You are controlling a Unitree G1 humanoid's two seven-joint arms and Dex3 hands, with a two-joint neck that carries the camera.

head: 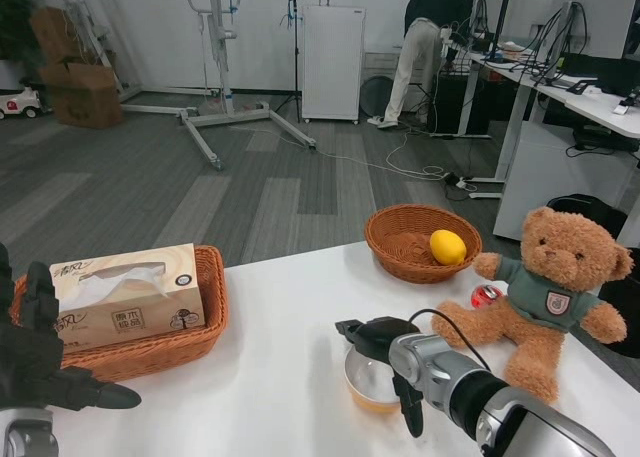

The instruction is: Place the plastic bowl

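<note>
Right hand (385,352) on one plastic bowl (368,382), two baskets (421,241), one teddy bear (545,292)

Table clutter and room background, non-task items only.
Rectangular wicker basket (205,307) at table left holds a tan cardboard tissue box (125,297); round wicker basket (400,247) at the far edge holds a yellow lemon (447,247); brown teddy bear in a teal shirt (548,295) sits at right, small red object (486,295) just beside its arm. Behind: white cabinet (332,62), cardboard boxes (80,87), person bending at a white desk (425,37).
</note>
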